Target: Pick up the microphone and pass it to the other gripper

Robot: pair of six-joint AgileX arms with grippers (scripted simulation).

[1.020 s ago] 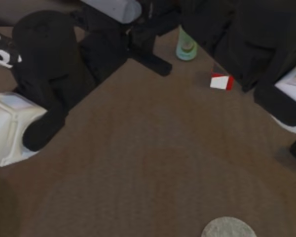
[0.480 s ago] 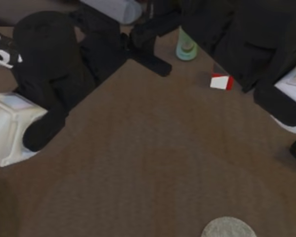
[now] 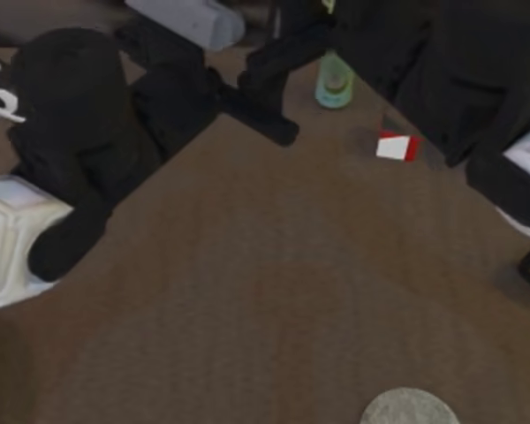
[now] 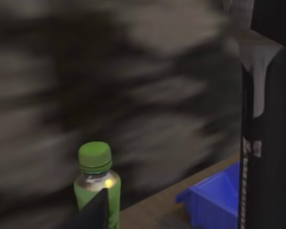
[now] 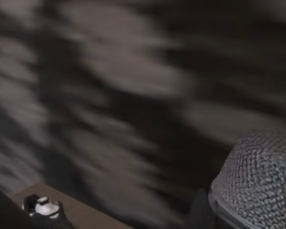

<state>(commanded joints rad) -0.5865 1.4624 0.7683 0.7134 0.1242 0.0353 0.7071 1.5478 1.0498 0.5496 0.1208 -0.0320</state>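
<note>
Handover is the step I judge to be in hand. My right gripper and my left gripper are close together over the far edge of the tabletop, left of its middle. The microphone shows its silver mesh head right against the right wrist camera, so I take it to be carried by the right arm. A black bar slanting between the two grippers in the top view is probably its handle, though I cannot be sure. The wrist views show only the dark tips of the fingers, so I cannot tell whether they are open or closed.

To do this well, I would keep the right arm steady and bring the left fingers around bare handle, well apart from the right grip. The left should close fully before the right lets go, and then the right should draw straight back.

A green bottle stands just beside the meeting point, with a red and white box nearer the right edge, so sideways swings could knock them.
</note>
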